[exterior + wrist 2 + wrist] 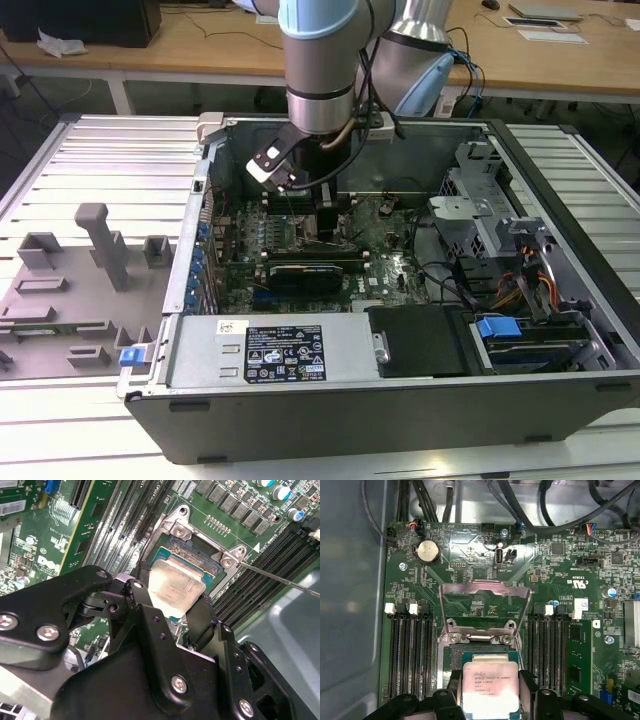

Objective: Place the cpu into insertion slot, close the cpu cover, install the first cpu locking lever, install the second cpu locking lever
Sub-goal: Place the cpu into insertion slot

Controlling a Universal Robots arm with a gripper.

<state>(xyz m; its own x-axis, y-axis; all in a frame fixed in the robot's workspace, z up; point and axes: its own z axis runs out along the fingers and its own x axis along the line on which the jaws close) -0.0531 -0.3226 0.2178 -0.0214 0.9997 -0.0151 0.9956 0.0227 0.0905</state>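
Observation:
My gripper [172, 602] is shut on the cpu [175, 582], a square chip with a pale metal top, its black fingers [137, 595] pressing on two opposite edges. The cpu [490, 682] sits directly over the insertion slot [470, 650] on the green board, very close to it; I cannot tell whether it touches. The cpu cover [485, 592] stands swung open behind the slot [200, 555]. A thin locking lever [280, 577] sticks out beside the socket. In the exterior view the gripper [325, 228] reaches down into the open computer case [200, 190].
Black memory slots [410, 650] flank the socket on both sides. Cables [520, 510] hang behind the board. A drive cage [480, 200] and a power supply [280, 350] fill the case's other parts. Grey fixtures [100, 245] stand on the table at the exterior view's left.

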